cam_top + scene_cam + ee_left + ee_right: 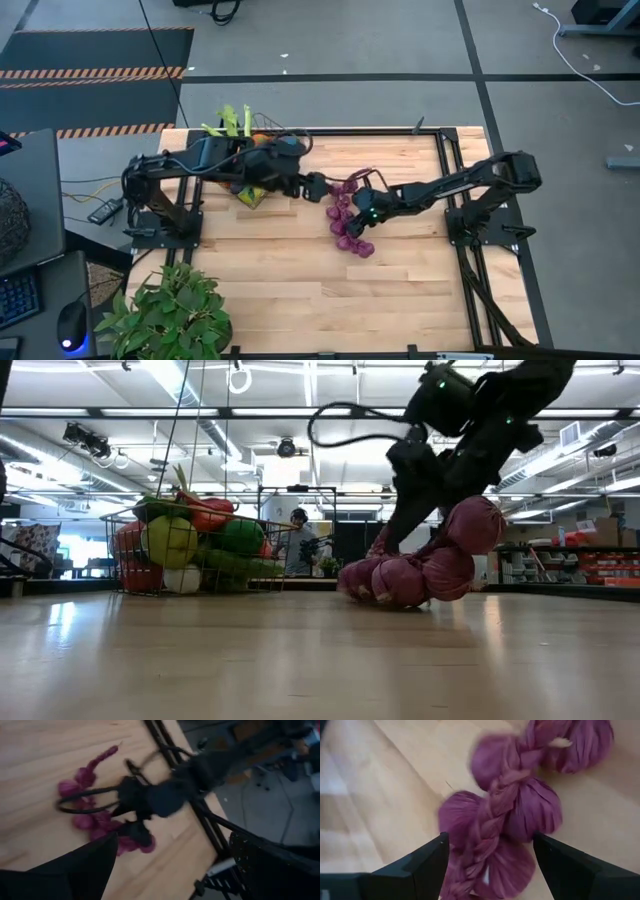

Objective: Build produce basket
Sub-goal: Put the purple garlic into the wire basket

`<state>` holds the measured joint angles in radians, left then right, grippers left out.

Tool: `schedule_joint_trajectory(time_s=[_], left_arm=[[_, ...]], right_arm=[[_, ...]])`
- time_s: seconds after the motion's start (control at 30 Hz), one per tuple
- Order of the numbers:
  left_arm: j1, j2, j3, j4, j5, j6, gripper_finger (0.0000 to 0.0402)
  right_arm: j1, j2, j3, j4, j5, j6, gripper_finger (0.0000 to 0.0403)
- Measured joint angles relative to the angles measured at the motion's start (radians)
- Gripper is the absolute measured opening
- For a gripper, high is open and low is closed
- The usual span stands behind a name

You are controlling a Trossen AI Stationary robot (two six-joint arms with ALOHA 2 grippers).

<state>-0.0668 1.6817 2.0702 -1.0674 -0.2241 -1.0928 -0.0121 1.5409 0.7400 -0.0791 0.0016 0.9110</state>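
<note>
pale wooden tabletop fills the middle of the overhead frame. right gripper (352,214) sits just right of centre, jaws spread around the purple grapes (348,222), seemingly to lift them. left gripper (322,186) waits open near the full basket (247,190), upper left.

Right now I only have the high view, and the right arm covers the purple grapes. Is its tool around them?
Observer: Yes. In the right wrist view the right tool straddles the purple grapes, fingers open on either side.
Operator: Are the grapes off the table?
Observer: Partly. In the low view the upper end is raised and the lower end rests on the table.
Operator: Is the basket filled?
Observer: The basket already holds red and green produce.
</note>
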Motion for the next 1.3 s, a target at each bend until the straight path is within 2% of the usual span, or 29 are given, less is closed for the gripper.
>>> schedule_joint_trajectory(time_s=[0.17, 0.33, 0.5, 0.7, 0.87, 1.03, 1.3], left_arm=[[-0.041, 0.0, 0.0, 0.015, 0.0, 0.006, 0.0387], [-0.08, 0.0, 0.0, 0.016, 0.003, 0.033, 0.0387], [-0.124, -0.001, 0.0, 0.002, 0.012, 0.04, 0.0387], [-0.138, -0.022, 0.011, -0.019, 0.007, 0.043, 0.0387], [-0.116, -0.094, 0.027, -0.022, -0.077, 0.042, 0.0387], [-0.1, -0.17, 0.028, 0.008, -0.091, 0.06, 0.0387], [-0.099, -0.252, 0.028, 0.173, -0.186, 0.156, 0.0387]], right_arm=[[0.01, 0.097, 0.033, -0.001, -0.046, 0.036, 0.0291], [0.015, 0.161, 0.088, -0.002, -0.04, 0.032, 0.029], [0.013, 0.177, 0.138, -0.009, -0.011, 0.033, 0.0279], [0.01, 0.175, 0.194, 0.001, -0.005, 0.0, 0.0245], [0.004, 0.172, 0.245, 0.011, -0.05, -0.074, 0.0227], [-0.01, 0.172, 0.324, 0.013, -0.09, -0.085, 0.0225], [-0.04, 0.173, 0.559, 0.101, -0.119, -0.177, 0.0225]])
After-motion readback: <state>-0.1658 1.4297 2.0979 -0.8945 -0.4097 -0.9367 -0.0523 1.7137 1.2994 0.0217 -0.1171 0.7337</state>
